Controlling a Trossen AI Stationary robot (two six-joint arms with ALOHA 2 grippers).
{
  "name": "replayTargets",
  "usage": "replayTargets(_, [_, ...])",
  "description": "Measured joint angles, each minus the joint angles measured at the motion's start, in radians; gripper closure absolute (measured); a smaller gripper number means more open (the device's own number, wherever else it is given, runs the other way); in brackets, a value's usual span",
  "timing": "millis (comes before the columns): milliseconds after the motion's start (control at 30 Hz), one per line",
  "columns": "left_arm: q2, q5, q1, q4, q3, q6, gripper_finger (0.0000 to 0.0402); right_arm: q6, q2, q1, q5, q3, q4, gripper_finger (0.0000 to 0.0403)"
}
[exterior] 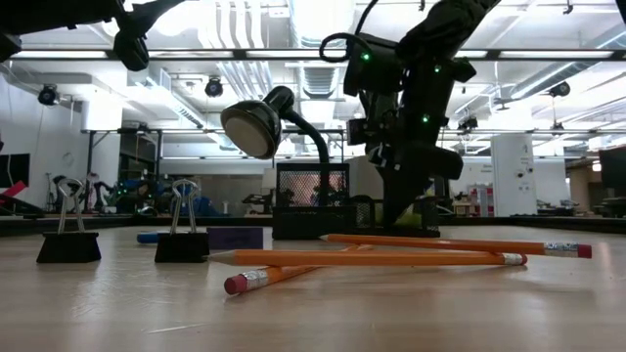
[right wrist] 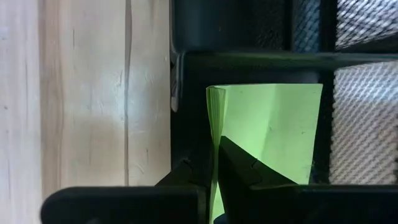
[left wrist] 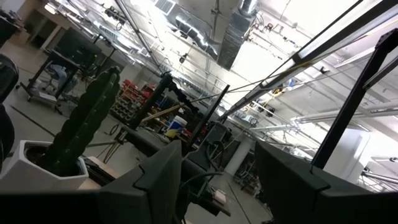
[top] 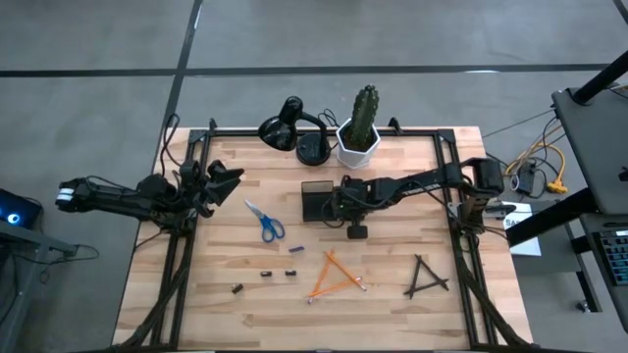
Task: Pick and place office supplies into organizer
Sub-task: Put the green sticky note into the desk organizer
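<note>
My right gripper (top: pixel 337 203) points steeply down over the organizer (top: pixel 316 199), a dark mesh-walled tray in the middle of the table. It is shut on the lime-green sticky pad (right wrist: pixel 267 130). Blue-handled scissors (top: pixel 267 224) lie flat to the organizer's left. Orange pencils (top: pixel 334 276) lie crossed near the front, thin black sticks (top: pixel 424 277) to their right, and several small binder clips (top: pixel 266 275) to their left. My left gripper (left wrist: pixel 217 186) hangs open and raised over the table's left edge, with nothing between its fingers. My right gripper pinches the sticky pad between its two fingers, one finger (right wrist: pixel 249 168) on the pad's broad green face, the other behind the stacked edge (right wrist: pixel 213 134). The fingers come from above, pointing down. The pad stands on edge over the organizer's compartment; whether it touches the tray I cannot tell.
A black desk lamp (top: pixel 289 129) and a cactus in a white pot (top: pixel 360 132) stand just behind the organizer at the far edge. Dark frame rails run along the table's left and right sides. A small purple-blue block lies between the scissors and the pencils.
</note>
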Motion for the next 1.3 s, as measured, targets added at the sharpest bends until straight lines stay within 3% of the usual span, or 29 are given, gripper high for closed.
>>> replayTargets(1300, [0.000, -0.004, 0.000, 0.000, 0.000, 0.000, 0.0214, 0.023, 0.038, 0.000, -0.023, 0.000, 0.005, 0.0394])
